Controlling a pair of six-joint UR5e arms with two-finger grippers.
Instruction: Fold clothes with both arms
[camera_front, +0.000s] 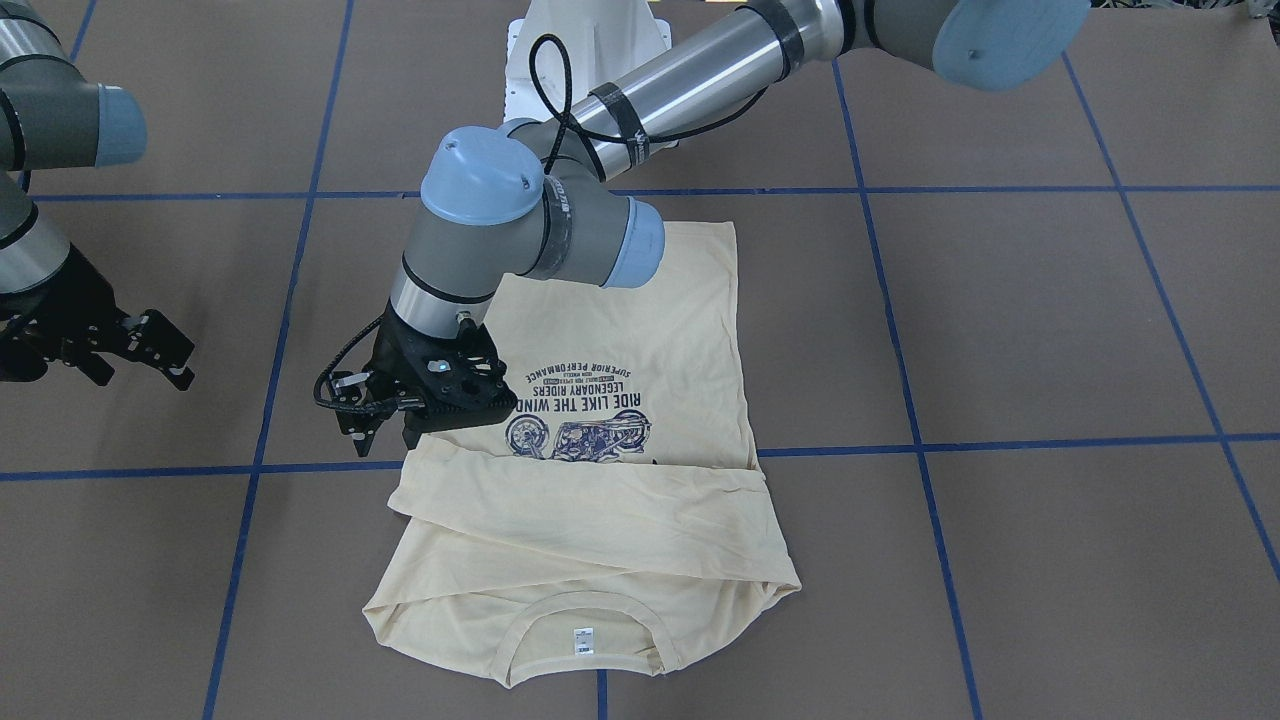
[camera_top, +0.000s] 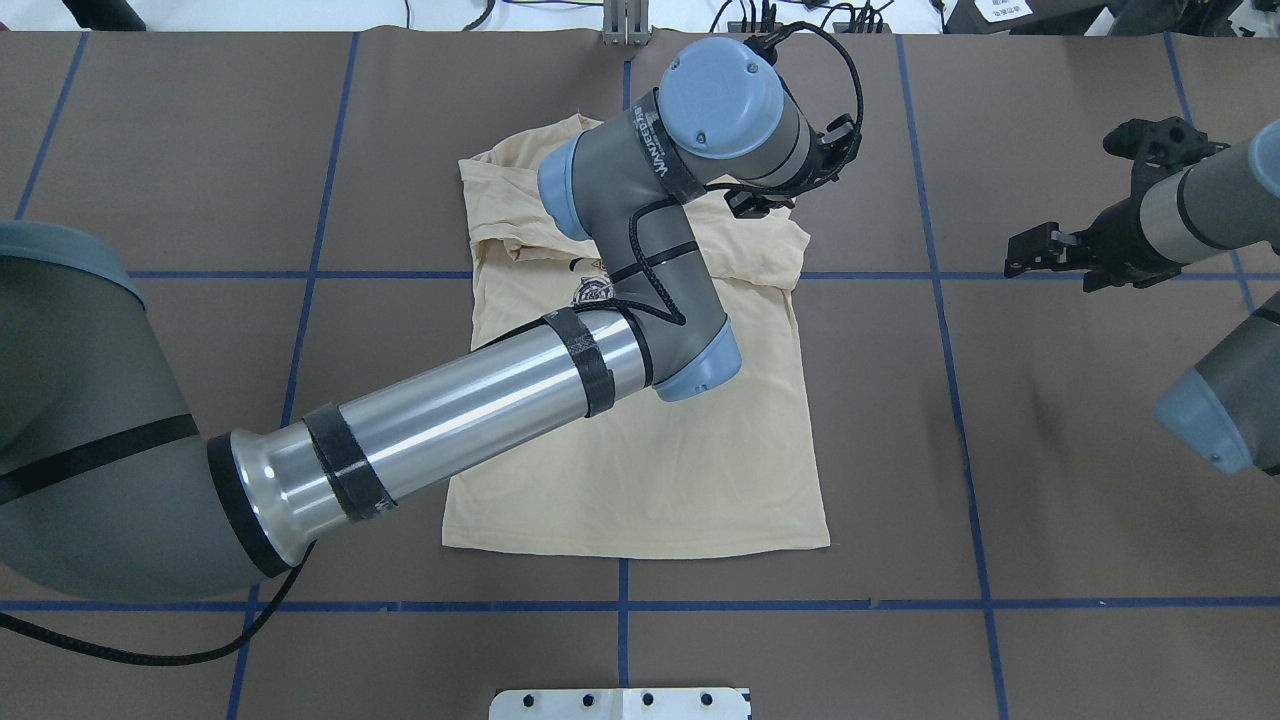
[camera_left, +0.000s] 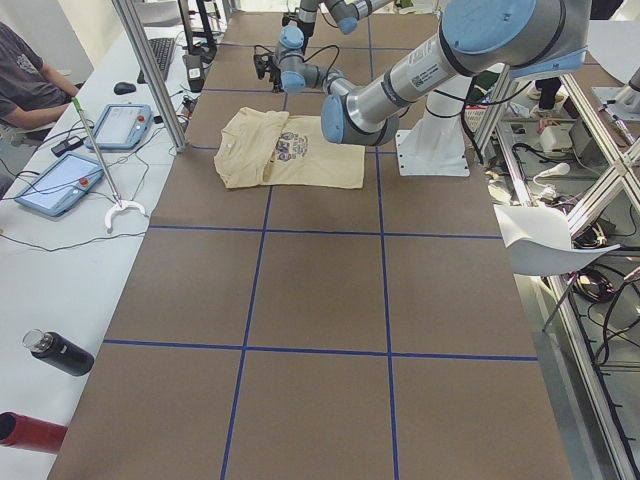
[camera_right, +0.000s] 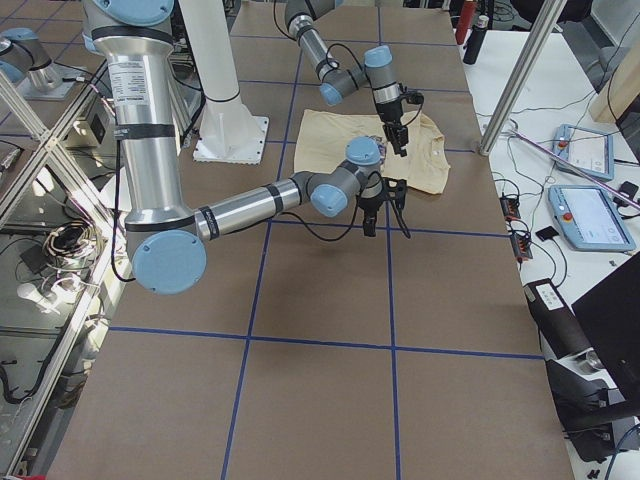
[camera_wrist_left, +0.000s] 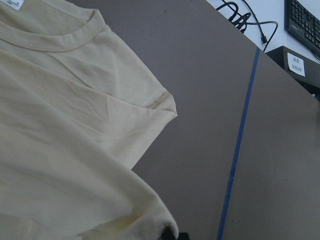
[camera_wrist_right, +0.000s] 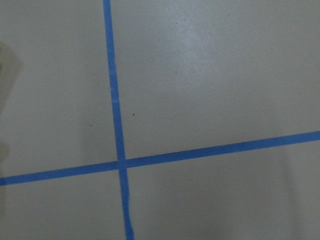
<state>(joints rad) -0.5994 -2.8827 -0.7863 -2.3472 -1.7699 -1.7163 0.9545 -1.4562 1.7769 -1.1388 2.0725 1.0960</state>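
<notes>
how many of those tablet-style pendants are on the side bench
2, both on the white bench beside the table: the far pendant by the seated person, the near pendant closer to the exterior left camera.

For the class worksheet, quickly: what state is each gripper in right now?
Left gripper: open, at the edge of the T-shirt, gripping nothing.
Right gripper: open, empty.

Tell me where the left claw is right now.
In the front-facing view the left claw is at the T-shirt's view-left edge, just above the blue tape line, beside the end of the sleeve folded across the shirt.
</notes>
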